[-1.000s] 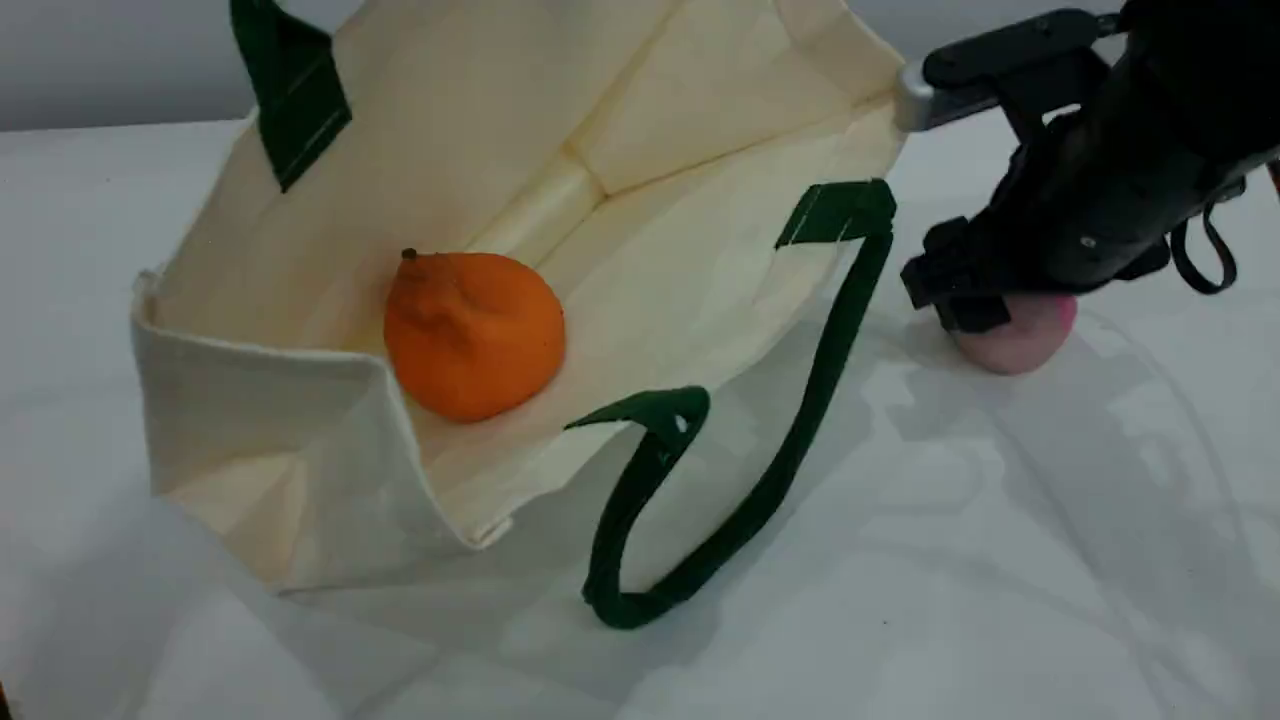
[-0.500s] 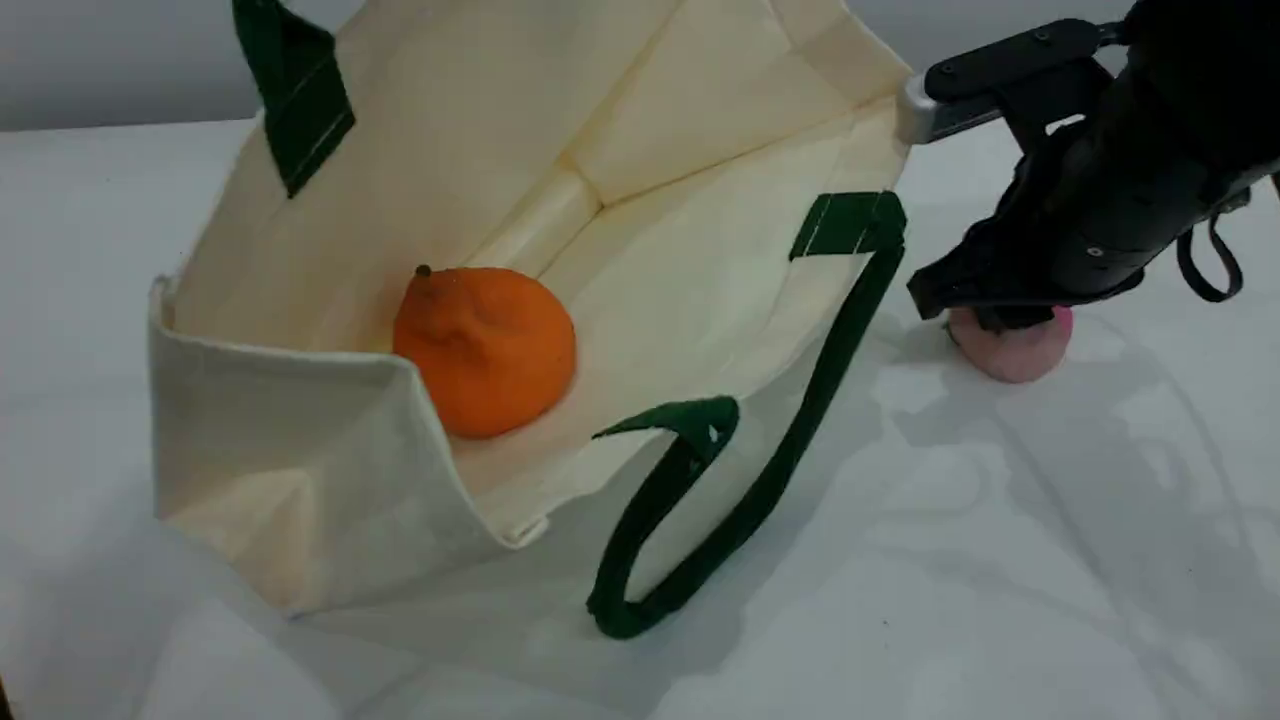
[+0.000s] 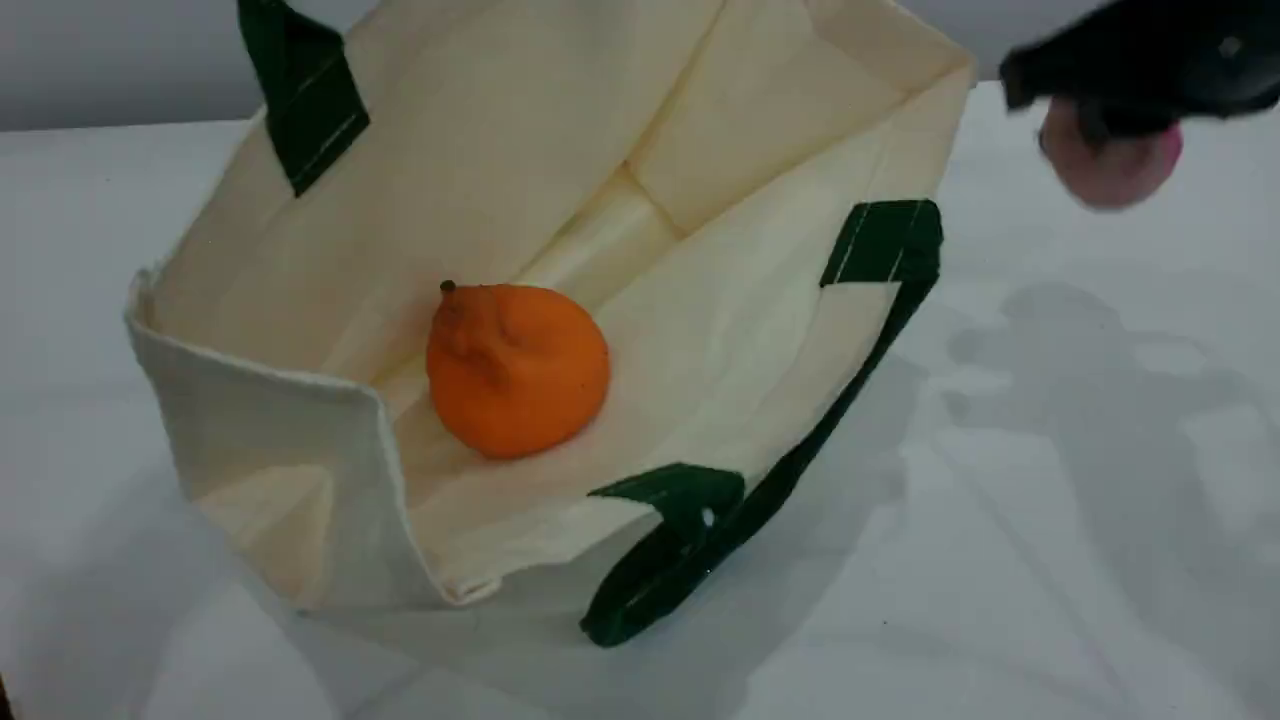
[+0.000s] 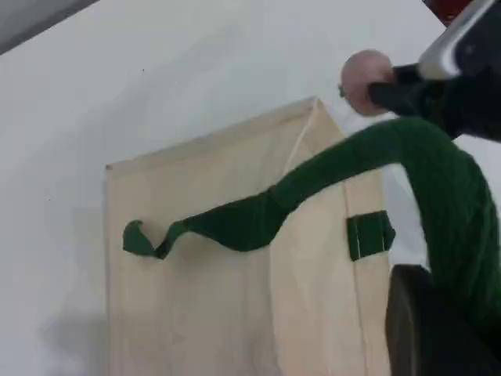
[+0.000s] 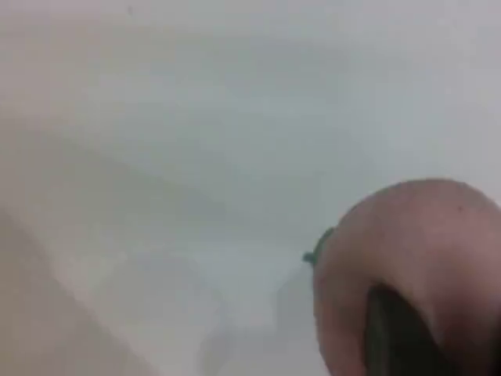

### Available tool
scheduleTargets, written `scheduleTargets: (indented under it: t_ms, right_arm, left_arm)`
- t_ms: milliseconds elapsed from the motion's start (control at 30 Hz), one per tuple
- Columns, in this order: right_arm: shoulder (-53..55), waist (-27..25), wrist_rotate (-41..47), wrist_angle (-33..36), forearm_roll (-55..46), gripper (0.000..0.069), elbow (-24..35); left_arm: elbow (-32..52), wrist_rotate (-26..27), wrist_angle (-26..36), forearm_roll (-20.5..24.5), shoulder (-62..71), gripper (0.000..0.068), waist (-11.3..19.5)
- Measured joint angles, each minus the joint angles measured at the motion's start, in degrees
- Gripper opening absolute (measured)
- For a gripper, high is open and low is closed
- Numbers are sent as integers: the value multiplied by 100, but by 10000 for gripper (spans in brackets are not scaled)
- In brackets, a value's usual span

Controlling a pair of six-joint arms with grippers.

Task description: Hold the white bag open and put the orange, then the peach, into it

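The large cream-white boxy canvas bag [image 3: 760,330] lies tipped on its side on the white table [image 3: 1050,520], its mouth gaping toward the camera and its upper wall raised. Inside it, on the lower wall near the middle, rests the bright orange round fruit with a bumpy neck and small stem nub [image 3: 517,368], the nub pointing up and to the left. One dark green strap handle [image 3: 800,450] hangs from green patches at the lower rim and trails in a loop onto the table in front of the bag; a green patch of the other handle [image 3: 305,95] shows at the upper left rim. In the left wrist view that second green strap [image 4: 438,180] rises thick and taut to the left gripper [image 4: 438,329], whose jaws are closed together on it, holding the bag's upper side up; only the dark fingertip [image 4: 423,329] is seen there. The dull pink roundish fruit [image 3: 1112,160] is off the table, in the air to the right of the bag's upper right corner and clear of the rim, clamped in the black right gripper [image 3: 1110,125], which is blurred in the scene view. The right wrist view shows the pink fruit [image 5: 407,266] close up with a dark fingertip [image 5: 399,333] pressed against it, the pale table out of focus below.
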Motion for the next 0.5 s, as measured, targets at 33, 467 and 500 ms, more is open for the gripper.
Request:
scheduleTargets:
  t_ms: [33,467,500]
  right_arm:
    - [-181,0,0,7,1,151,18]
    - [-2148,0,0,1244,-56,149,370]
    - [-2234,0,0,1465,-56,149,429]
  left_arm:
    - [0,0,0,0,0,71,0]
    - [0,0,11,14,0,71,0]
    - [0,0,11,14,0,71,0]
